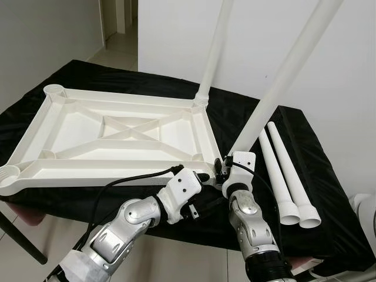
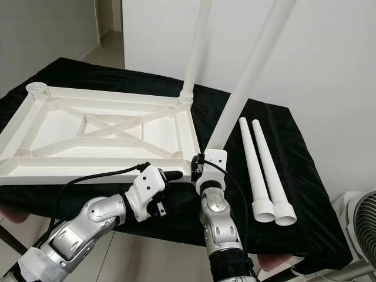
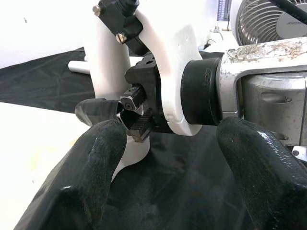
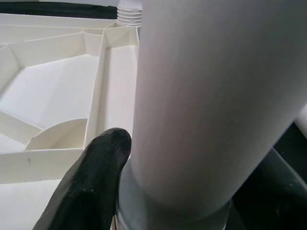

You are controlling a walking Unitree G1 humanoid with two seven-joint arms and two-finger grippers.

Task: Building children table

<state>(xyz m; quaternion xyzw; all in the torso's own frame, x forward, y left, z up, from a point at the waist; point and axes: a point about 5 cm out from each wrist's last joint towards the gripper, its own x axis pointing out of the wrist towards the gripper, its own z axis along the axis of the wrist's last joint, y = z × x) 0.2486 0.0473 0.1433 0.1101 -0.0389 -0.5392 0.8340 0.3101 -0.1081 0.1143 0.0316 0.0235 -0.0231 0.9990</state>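
The white tabletop (image 1: 117, 132) lies upside down on the black-draped counter (image 1: 320, 194), ribs facing up, with one leg (image 1: 215, 50) already standing in the socket at its far right corner. The right gripper (image 4: 192, 191) has its fingers (image 4: 91, 187) closed around a second leg (image 1: 282, 76) just above its base, at the tabletop's near right corner, and the leg leans away to the right, not upright. The left gripper (image 3: 168, 167) sits just beside the right wrist at the counter's front edge, its fingers (image 3: 84, 177) spread wide and holding nothing. Two spare legs (image 1: 282, 176) lie side by side near the counter's right edge, and the two left corner sockets are still empty. The main risk, as I judge it, is that tilt: if the leg is pushed or turned while leaning, its end could bind or go in crooked, or the thrust could slide the tabletop along the cloth. With the left fingers open and off the frame, nothing braces it, and the long leg gives plenty of leverage to slip the grasp.
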